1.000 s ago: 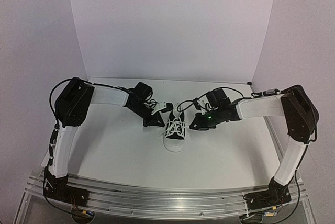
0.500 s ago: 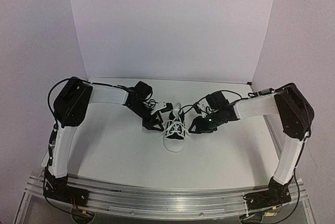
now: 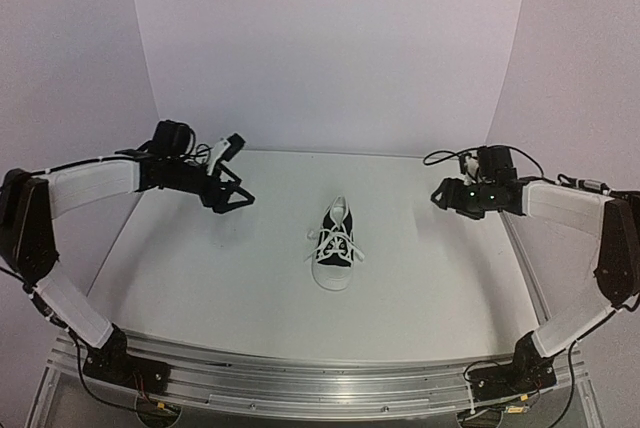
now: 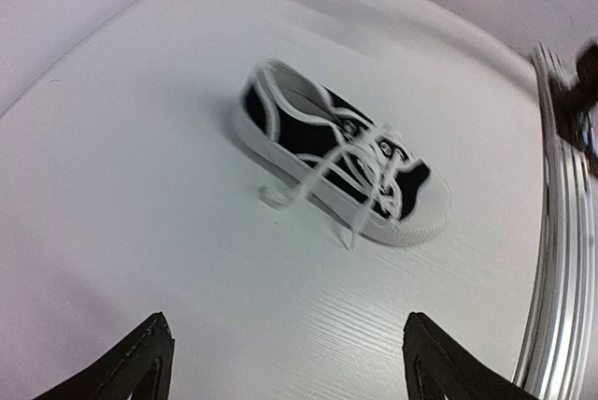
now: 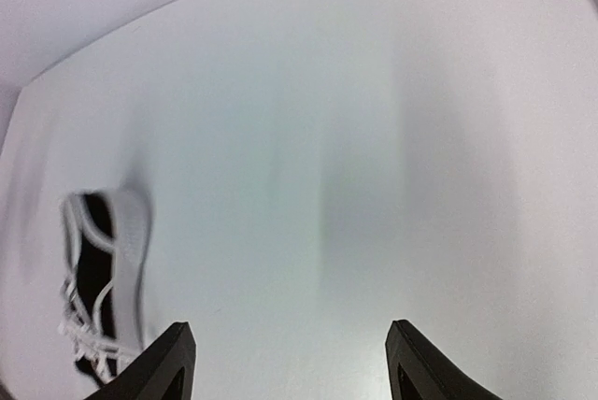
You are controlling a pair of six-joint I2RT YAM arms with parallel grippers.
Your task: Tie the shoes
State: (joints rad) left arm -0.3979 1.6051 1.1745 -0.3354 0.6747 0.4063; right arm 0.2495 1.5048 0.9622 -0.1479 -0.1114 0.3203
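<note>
Top view: we see one small black shoe in the middle of the white table.
Where the shoe is: it sits flat on its sole, all alone, and nothing touches it.
Which way it lies: its long way runs from the back wall toward the near edge. The white toe points at the near edge and the heel points at the wall.
Its laces: the white laces cross over the top of the shoe. One loose end lies on the table just beside it. We cannot tell if there is a real knot.
Our left pincer: its two fingers stand wide apart with nothing between them. It is well apart from the shoe, out to the shoe's left and closer to the wall.
Our right pincer: its fingers stand wide apart too, and they hold nothing. It is well apart from the shoe, out to the shoe's right.
Which pincer is nearer: we think neither, as both look about as far away.
Next move, our guess: each pincer must come in from its own side, across the shoe's long way, to reach the laces.
What could go wrong: the laces are thin and floppy, and a bump could turn the shoe.
</note>
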